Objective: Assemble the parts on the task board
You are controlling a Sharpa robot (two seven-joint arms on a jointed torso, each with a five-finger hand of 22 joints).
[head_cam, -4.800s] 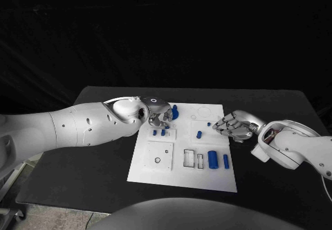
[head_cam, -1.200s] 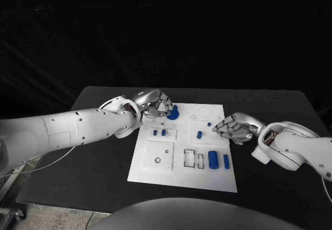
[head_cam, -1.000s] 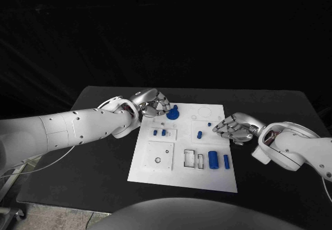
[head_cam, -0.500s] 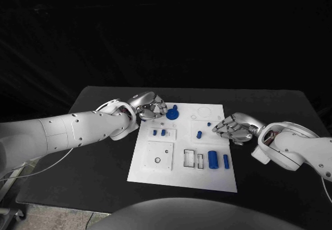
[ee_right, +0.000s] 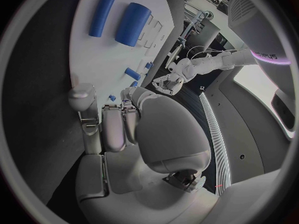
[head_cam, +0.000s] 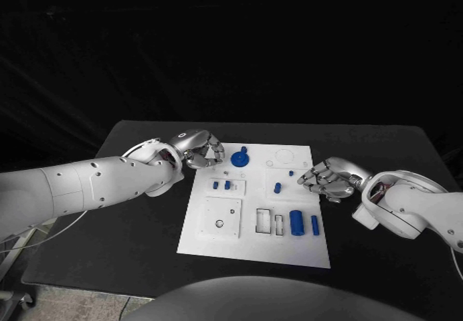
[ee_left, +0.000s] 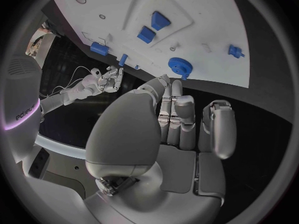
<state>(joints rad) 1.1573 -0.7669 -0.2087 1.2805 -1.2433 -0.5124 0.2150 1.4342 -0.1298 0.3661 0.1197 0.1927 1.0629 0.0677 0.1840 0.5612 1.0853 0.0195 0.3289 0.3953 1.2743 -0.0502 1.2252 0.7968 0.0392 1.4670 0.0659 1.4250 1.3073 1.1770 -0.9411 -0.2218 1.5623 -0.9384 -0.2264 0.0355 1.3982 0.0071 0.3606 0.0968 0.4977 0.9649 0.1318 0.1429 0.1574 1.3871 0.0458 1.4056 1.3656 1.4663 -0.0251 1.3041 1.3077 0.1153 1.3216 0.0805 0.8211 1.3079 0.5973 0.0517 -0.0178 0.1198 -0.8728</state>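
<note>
two hands flank your task board (head_cam: 253,249), one at each side, and neither touches a part. on your left, the left hand (head_cam: 199,148) hangs over the black table (head_cam: 116,227) just off the board's far left corner, its silver fingers (ee_left: 181,119) curled in together with nothing between them. the blue gear-shaped disc (head_cam: 239,158), round with a toothed rim and a short stub, lies on the board just beside that hand and apart from it; the left wrist view shows the board's edge between the fingertips and the disc (ee_left: 179,66).

moving right across the board, you see a smooth matte white plate with raised square pads and shallow cut-outs. two small blue blocks (head_cam: 222,184) stand side by side on a raised pad near the left edge. nearer the middle, a small blue peg (head_cam: 277,188) sits on another pad, with a tinier blue piece (head_cam: 290,174) just beyond it. toward the near edge, a thick blue cylinder (head_cam: 296,223) and a thin blue cylinder (head_cam: 314,225) lie parallel, just beside rectangular slots.

at the board's right edge, the right hand (head_cam: 326,179) hovers with its metallic fingers (ee_right: 113,127) bunched and folded inward, gripping nothing. the tiny piece and the peg are near it but apart from it.
</note>
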